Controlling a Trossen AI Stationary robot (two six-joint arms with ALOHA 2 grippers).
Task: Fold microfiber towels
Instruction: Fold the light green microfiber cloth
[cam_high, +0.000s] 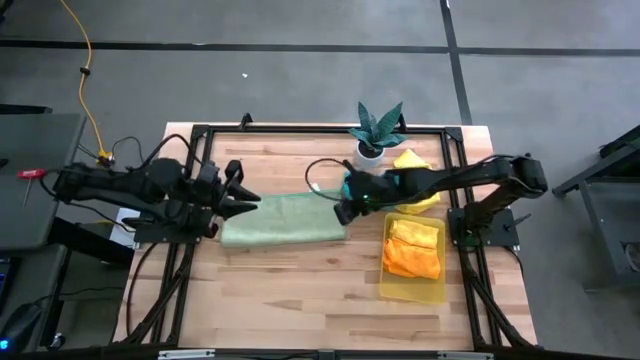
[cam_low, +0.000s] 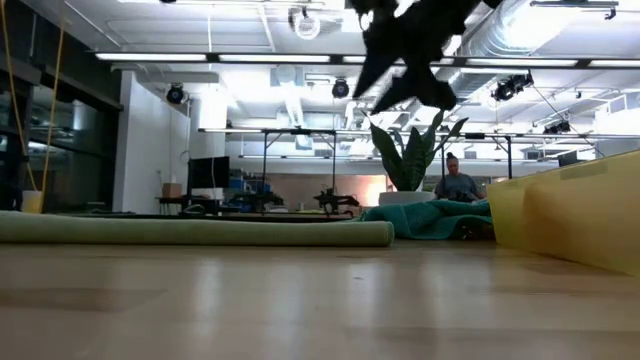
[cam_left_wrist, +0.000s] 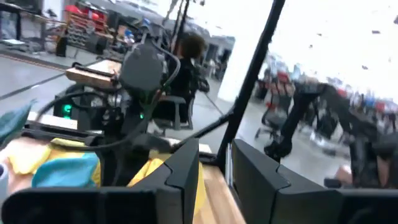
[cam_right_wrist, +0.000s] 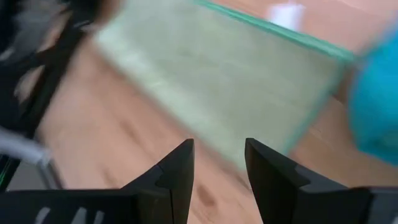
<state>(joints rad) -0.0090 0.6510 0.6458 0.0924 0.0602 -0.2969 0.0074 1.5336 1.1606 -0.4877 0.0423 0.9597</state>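
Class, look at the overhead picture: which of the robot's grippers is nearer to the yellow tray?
The right. The right gripper hovers at the green towel's right end, just left of the yellow tray. The left gripper is at the towel's far left end.

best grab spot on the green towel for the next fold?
The pale green microfiber towel lies flat as a long folded strip across the table's middle. Probably best taken at its two short ends, pinching the corners from above: the left claw sits at one end, the right claw at the other. The right claw is open above it; a flat cloth offers only edges to pinch.
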